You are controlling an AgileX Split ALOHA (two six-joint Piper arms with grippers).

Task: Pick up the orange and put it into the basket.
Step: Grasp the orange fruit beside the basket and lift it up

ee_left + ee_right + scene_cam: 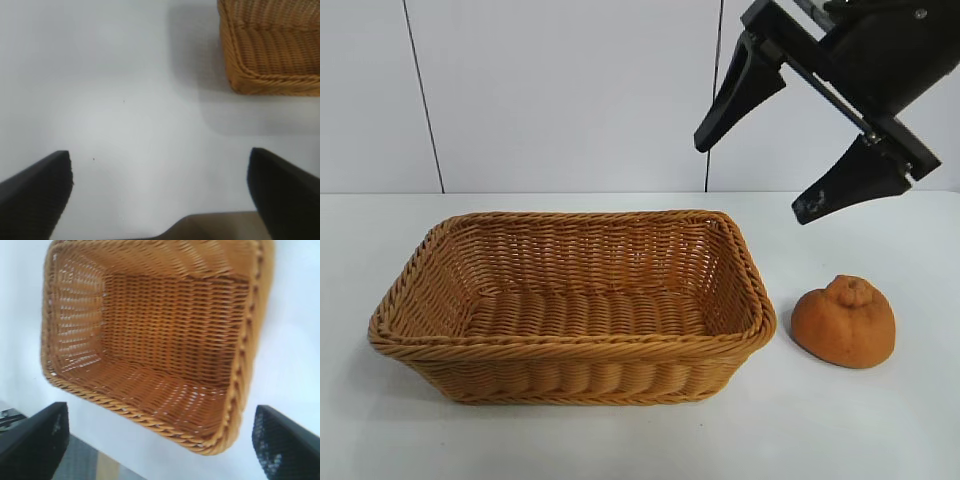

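Note:
The orange (844, 322), dull and bumpy with a knob on top, lies on the white table just right of the basket (570, 345), apart from it. Nothing lies in the tan wicker basket. My right gripper (753, 180) hangs open in the air higher than the orange and to its left, empty. In the right wrist view that gripper (160, 411) looks down into the basket (150, 422); the orange is out of that view. My left gripper (159, 154) stands open and empty over bare table, with a corner of the basket (270, 60) farther off. It is outside the exterior view.
A white panelled wall (570, 90) stands behind the table (880, 430). The table's edge (215, 225) runs close under the left gripper, and another stretch of the edge (95, 455) shows under the right gripper.

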